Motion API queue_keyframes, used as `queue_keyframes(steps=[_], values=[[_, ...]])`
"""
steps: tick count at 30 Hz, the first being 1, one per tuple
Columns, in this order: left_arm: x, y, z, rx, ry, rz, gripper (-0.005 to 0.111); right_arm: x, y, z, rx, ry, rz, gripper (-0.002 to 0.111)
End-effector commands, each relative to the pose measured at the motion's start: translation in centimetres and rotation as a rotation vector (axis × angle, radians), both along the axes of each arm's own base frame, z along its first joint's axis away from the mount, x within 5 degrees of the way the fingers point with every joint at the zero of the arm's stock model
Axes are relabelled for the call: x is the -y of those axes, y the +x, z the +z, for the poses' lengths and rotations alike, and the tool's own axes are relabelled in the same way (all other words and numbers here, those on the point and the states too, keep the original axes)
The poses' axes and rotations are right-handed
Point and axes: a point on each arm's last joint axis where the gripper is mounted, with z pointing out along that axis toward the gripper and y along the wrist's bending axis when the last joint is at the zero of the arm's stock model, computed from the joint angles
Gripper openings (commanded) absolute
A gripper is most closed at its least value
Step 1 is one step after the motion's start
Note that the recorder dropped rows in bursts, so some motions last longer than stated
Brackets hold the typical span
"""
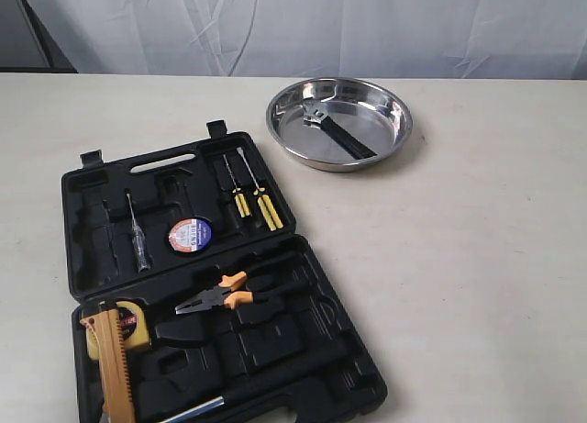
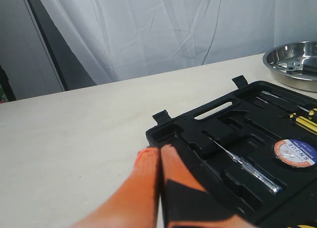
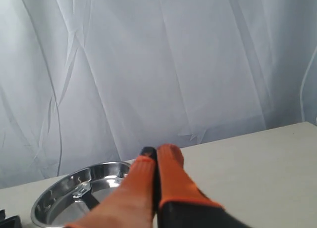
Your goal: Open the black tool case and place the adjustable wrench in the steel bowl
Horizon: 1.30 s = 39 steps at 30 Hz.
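Note:
The black tool case (image 1: 220, 285) lies open and flat on the table, lid half toward the back. Its moulded lid also shows at the right of the left wrist view (image 2: 237, 154). The adjustable wrench (image 1: 335, 129), silver head and black handle, rests inside the steel bowl (image 1: 390, 102) at the back. The bowl's rim shows in both wrist views (image 2: 277, 60) (image 3: 49, 201), with the wrench head (image 3: 81, 190) in it. My left gripper (image 2: 159, 150) is shut and empty at the case's corner. My right gripper (image 3: 156, 156) is shut and empty, away from the bowl. Neither arm appears in the exterior view.
Inside the case lie orange-handled pliers (image 1: 218, 295), two yellow-handled screwdrivers (image 1: 257, 201), a tester screwdriver (image 1: 138, 239), a tape roll (image 1: 190, 234), a yellow tape measure (image 1: 124, 331) and an orange saw-like tool (image 1: 116, 368). A white curtain (image 1: 303, 24) hangs behind the table.

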Motion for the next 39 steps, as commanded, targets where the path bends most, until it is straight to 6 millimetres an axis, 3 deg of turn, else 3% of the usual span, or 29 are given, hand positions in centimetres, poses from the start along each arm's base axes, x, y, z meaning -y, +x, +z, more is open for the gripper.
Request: queue_keyframes(steps=[1, 39], values=[[-0.01, -0.04, 0.19, 0.018, -0.001, 0.0, 0.0, 0.21, -0.07, 0.08, 0.024, -0.021, -0.029, -0.001], [-0.01, -0.04, 0.19, 0.018, -0.001, 0.0, 0.0, 0.2, -0.07, 0.06, 0.022, 0.013, -0.025, -0.001]])
